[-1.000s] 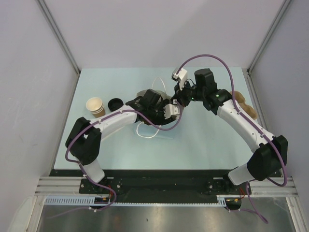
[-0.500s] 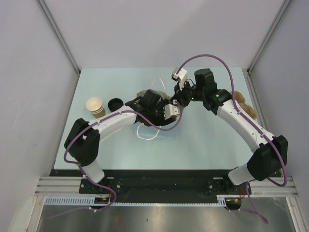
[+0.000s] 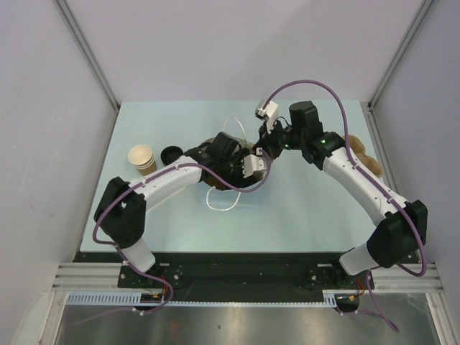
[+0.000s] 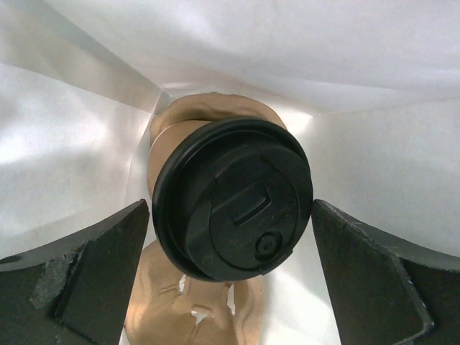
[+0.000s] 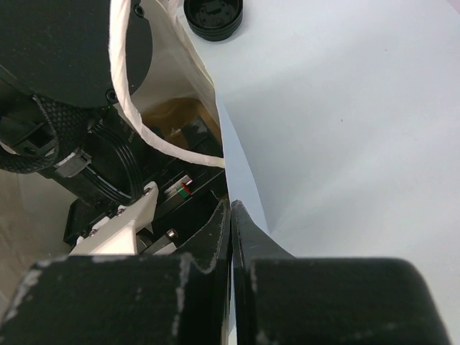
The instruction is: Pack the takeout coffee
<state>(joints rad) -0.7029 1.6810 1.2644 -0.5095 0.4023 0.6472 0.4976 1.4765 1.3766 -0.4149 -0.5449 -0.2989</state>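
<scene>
The takeout coffee (image 4: pixel 233 198), a kraft cup with a black lid, lies inside a white bag (image 4: pixel 374 144), lid toward the left wrist camera. My left gripper (image 4: pixel 230 205) is deep in the bag, and its fingertips (image 4: pixel 108 266) touch the lid's rim on both sides. A brown item (image 4: pixel 194 302) lies under the cup. In the top view my left gripper (image 3: pixel 246 162) shows at the bag's mouth. My right gripper (image 5: pixel 231 215) is shut on the bag's edge (image 5: pixel 241 172) and holds the mouth open; it also shows in the top view (image 3: pixel 267 147).
A stack of unlidded tan cups (image 3: pixel 142 158) and a loose black lid (image 3: pixel 171 154) sit left of the bag. A brown item (image 3: pixel 363 154) lies at the right edge of the table. A bag handle (image 3: pixel 219 203) loops toward the front.
My left arm has shifted slightly up and left with its elbow swinging left, and the front bag handle has moved. The right arm has held still.
</scene>
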